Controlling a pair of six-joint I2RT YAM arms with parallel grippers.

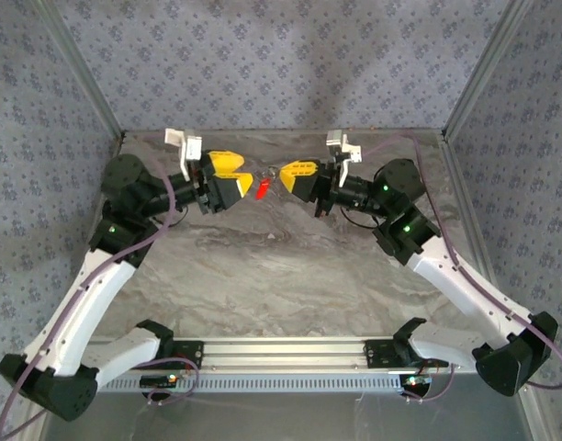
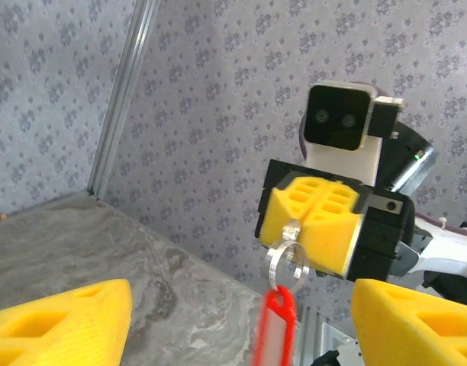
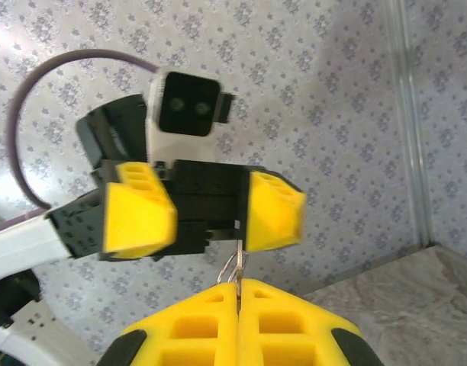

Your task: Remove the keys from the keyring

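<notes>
The right claw [image 3: 237, 293] is clamped on a key on the metal loop [image 2: 270, 267] of the keyring [image 1: 261, 189], its red tag [image 2: 275, 328] dangling beneath; the left claw [image 3: 208, 213] faces the keyring, fingers apart and empty; the loop seems to carry the tag and that key, so the keys don't look all off yet.

Lighting's soft and even, apart from bright glare on the wall at the left of the right wrist view. Top view's a bit grainy, with faint shadows on the table [image 1: 281, 266] and a dim patch on the far wall [image 1: 309, 64]. Left wrist view: the near yellow fingertips [image 2: 62, 324] and the keyring [image 2: 278, 324] tag look blurry.
</notes>
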